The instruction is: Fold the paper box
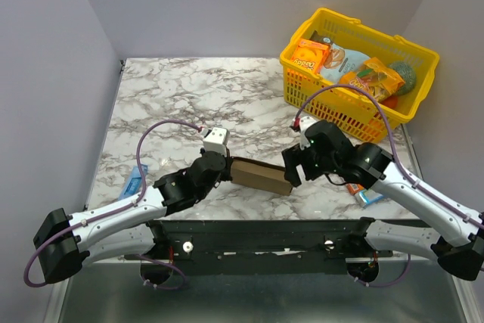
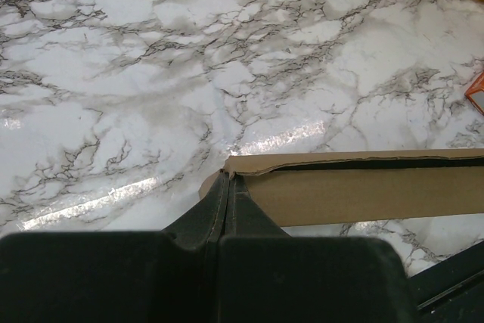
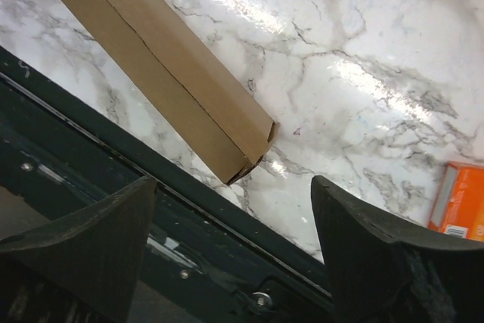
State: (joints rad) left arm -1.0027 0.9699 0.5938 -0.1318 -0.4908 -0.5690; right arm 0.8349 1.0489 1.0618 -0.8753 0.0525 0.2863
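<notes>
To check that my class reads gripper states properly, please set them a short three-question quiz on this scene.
1. True or false: the right gripper is shut on the paper box.
2. The yellow basket sits: A) far right, B) far left, C) between the arms.
3. Fill in: the left gripper is ___ on the box's end.

Key: 1 false; 2 A; 3 shut.

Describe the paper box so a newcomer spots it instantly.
On the marble-pattern table, look at the middle of the near edge. The slim brown cardboard paper box is there, one end pinched by the left gripper. Unlike the orange printed snack boxes in the yellow plastic basket, it is plain and unprinted.
</notes>
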